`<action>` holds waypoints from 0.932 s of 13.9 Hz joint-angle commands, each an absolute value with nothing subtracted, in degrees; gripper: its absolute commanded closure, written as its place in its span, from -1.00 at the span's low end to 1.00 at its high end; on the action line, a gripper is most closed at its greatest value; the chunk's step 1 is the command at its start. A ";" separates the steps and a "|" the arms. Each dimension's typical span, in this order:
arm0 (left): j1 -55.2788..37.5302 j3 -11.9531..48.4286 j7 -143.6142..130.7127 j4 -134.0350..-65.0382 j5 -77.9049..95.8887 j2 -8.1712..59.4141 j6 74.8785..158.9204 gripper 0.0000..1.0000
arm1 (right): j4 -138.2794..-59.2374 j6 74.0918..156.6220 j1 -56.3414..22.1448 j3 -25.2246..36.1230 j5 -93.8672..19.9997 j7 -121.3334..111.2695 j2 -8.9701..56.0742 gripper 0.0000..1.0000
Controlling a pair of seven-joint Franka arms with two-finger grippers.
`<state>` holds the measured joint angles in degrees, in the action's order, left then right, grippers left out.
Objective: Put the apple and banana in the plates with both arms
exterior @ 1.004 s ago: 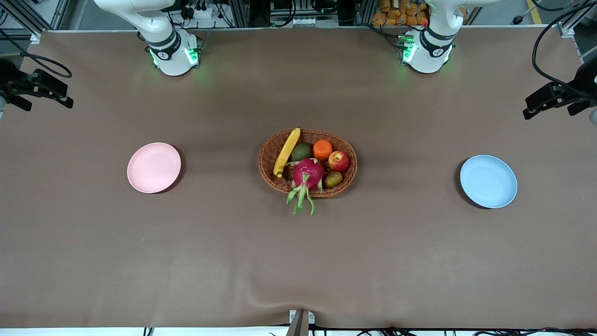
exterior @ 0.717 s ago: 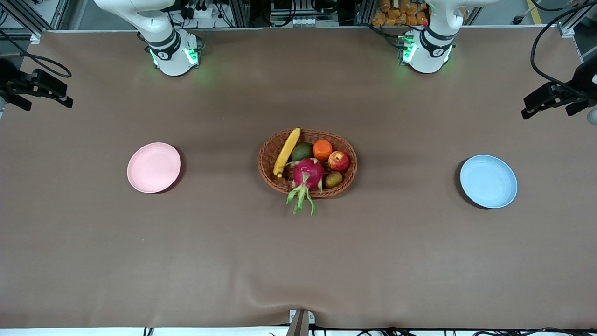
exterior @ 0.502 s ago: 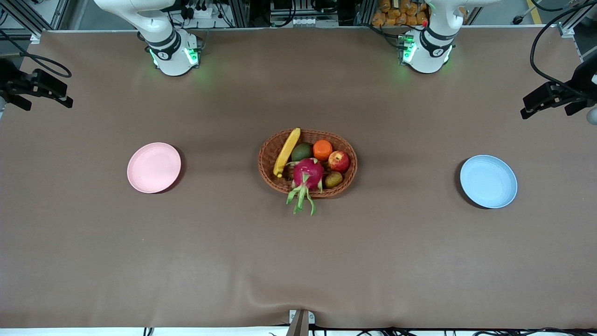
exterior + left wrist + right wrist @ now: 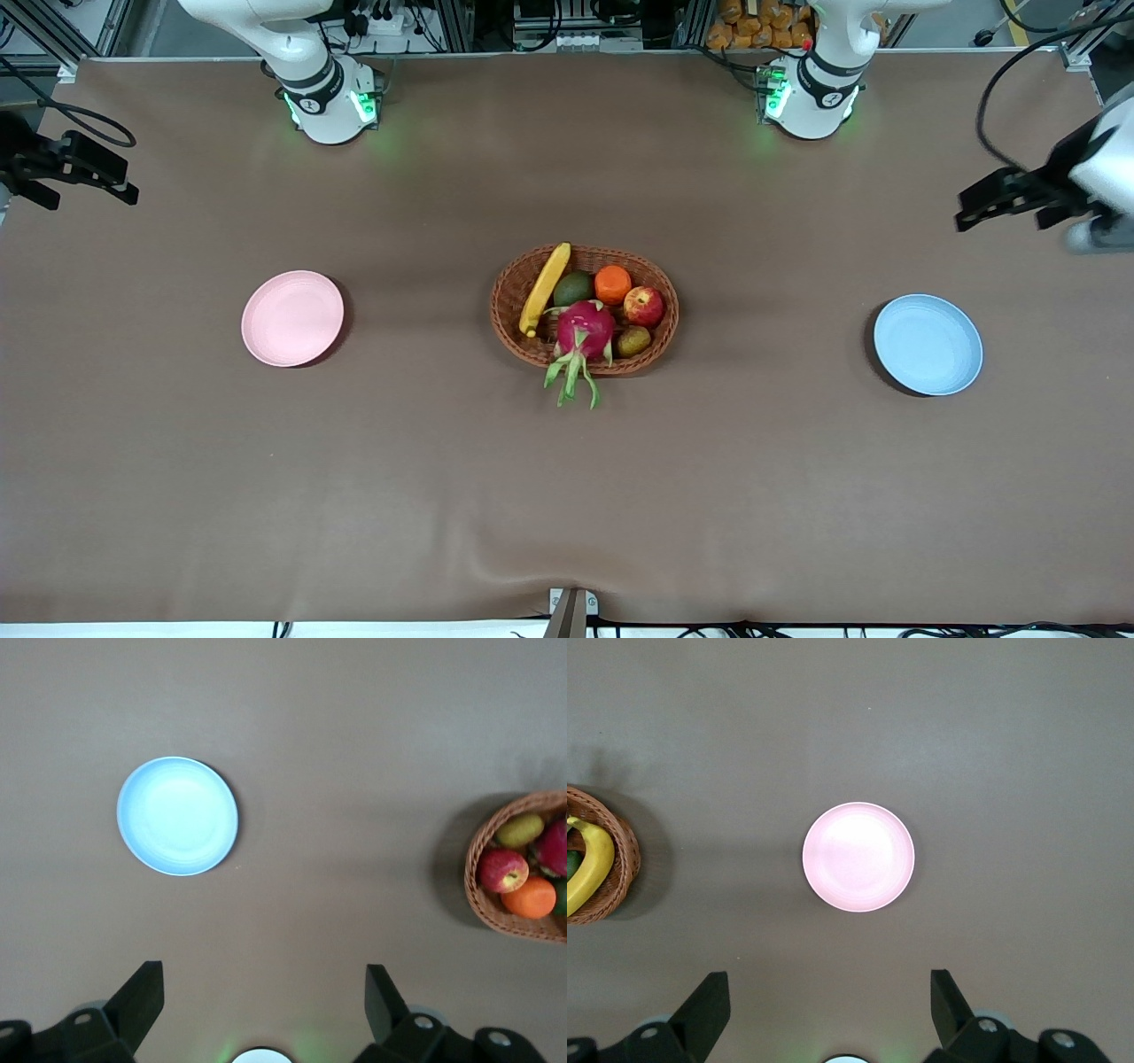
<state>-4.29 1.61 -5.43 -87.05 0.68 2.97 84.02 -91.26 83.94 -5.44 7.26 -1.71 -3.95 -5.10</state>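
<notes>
The apple (image 4: 644, 307) and the banana (image 4: 544, 289) lie in the wicker basket (image 4: 512, 330) at mid-bench, between the pink plate (image 4: 292, 318) and the blue plate (image 4: 928, 345). Both claws are spread and empty: the left claw (image 4: 1005, 201) hangs over the bench edge above the blue plate, the right claw (image 4: 78, 170) above the pink one. Each fruit is best approached from above, the banana gripped across its middle.

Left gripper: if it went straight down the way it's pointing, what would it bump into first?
Probably just the bare brown table. The left gripper is open and points down at cloth between the blue plate and the basket, touching neither. Its height is hard to judge.
</notes>
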 commanded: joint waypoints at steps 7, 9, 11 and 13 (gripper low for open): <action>-11.24 4.39 -6.67 -86.48 4.48 12.65 87.96 -1.00 | -91.05 83.32 -5.62 6.77 -1.76 -3.77 -3.62 -1.00; -13.52 4.57 -12.19 -86.48 4.74 15.54 91.12 -1.00 | -90.97 82.80 -8.16 6.77 -1.76 -3.78 -1.24 -1.00; -16.51 4.48 -18.16 -86.40 4.75 18.18 93.59 -1.00 | -91.05 82.27 -11.14 6.77 -1.67 -3.69 0.51 -1.00; -17.14 4.57 -21.35 -86.40 6.66 20.73 96.23 -1.00 | -90.79 82.96 -14.14 6.77 -2.45 -3.08 2.02 -1.00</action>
